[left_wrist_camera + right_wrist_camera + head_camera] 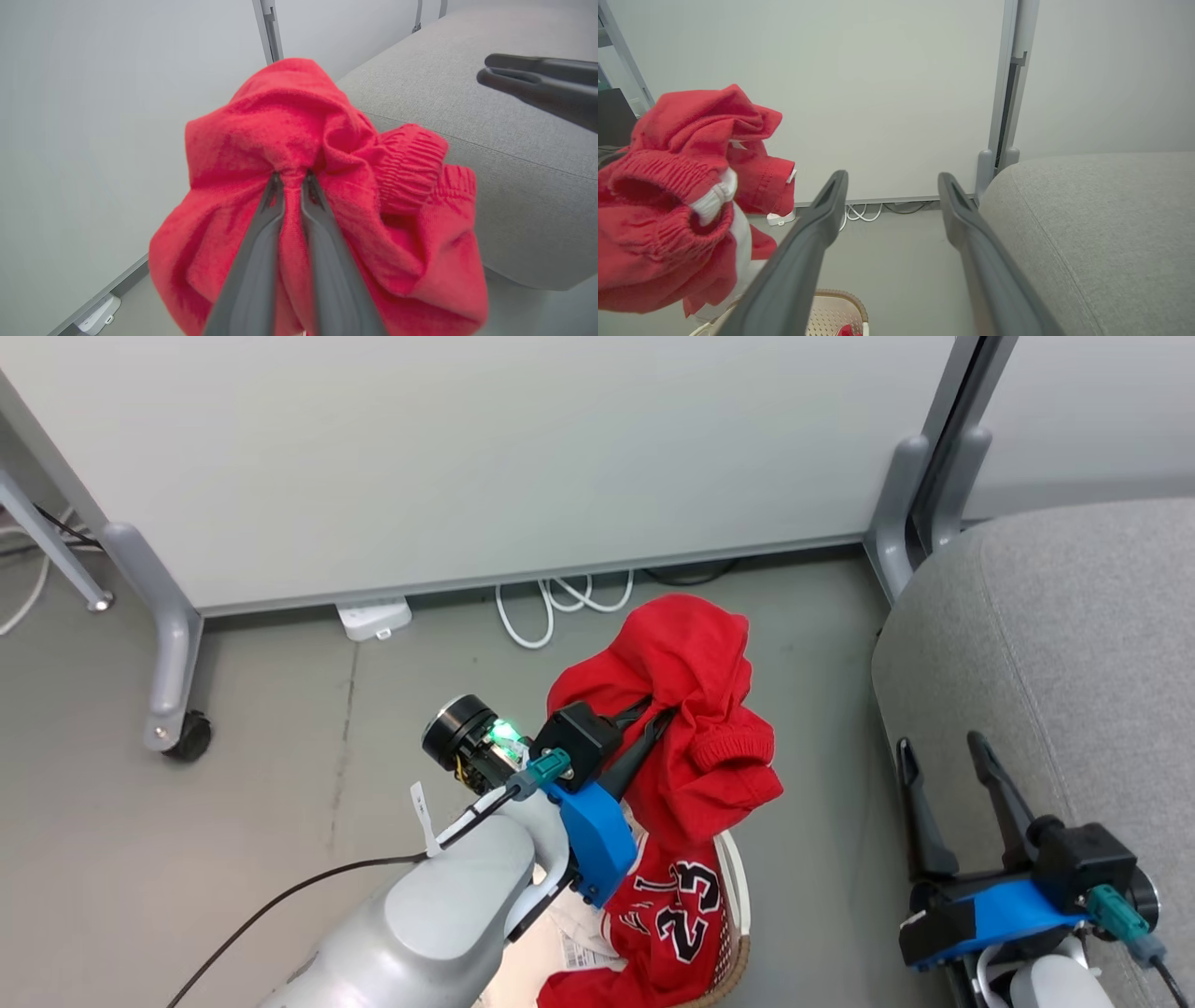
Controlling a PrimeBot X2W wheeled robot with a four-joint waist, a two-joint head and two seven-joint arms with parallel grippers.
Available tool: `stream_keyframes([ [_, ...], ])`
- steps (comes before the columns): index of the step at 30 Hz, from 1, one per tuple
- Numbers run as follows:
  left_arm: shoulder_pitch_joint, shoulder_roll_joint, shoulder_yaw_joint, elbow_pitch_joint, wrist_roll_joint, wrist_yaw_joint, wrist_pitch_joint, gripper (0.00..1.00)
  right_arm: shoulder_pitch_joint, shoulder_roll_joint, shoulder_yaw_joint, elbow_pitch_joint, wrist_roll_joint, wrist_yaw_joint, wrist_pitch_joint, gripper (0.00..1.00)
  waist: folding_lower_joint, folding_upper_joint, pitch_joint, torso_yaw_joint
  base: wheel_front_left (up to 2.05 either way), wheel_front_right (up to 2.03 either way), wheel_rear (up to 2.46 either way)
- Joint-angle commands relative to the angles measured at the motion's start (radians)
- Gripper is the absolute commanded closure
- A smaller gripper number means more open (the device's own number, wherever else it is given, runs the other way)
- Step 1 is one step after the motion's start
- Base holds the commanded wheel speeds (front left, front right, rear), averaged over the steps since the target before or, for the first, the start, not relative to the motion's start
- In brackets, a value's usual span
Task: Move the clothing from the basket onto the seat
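Note:
My left gripper (658,712) is shut on a plain red garment (695,709) and holds it in the air above the basket (738,943). In the left wrist view both fingers (261,242) pinch a fold of that red cloth (289,135). A red jersey (672,915) with a black "23" lies in the basket below. The grey seat (1055,644) stands at the right. My right gripper (943,747) hangs open and empty by the seat's left edge; its fingers (817,224) spread wide in the right wrist view, with the lifted garment (677,196) to their left.
A pale partition wall (467,457) on grey wheeled feet (177,728) runs across the back. White cables (560,602) and a power strip (373,616) lie on the floor under it. A black cable trails from my left arm across the grey floor (233,803).

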Motion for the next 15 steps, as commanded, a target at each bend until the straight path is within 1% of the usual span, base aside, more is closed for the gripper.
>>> stream_keyframes([
  [1,0.008,0.003,0.000,-0.004,-0.006,0.007,-0.005,1.00,0.022,0.006,0.005,0.003,-0.004,0.000,-0.001,0.00,0.0002,0.0000,-0.030,0.011,0.00,0.00,0.00],
  [8,0.020,0.003,-0.004,0.004,-0.028,-0.001,-0.004,1.00,0.078,0.016,0.020,0.008,-0.005,0.000,-0.001,0.00,0.0002,0.0000,-0.096,0.021,0.00,0.00,0.00],
  [15,0.025,0.007,-0.004,0.002,-0.039,0.000,-0.004,1.00,0.102,0.011,0.051,-0.011,-0.011,0.000,-0.001,0.00,0.0002,0.0000,-0.120,0.028,0.00,0.00,0.00],
])
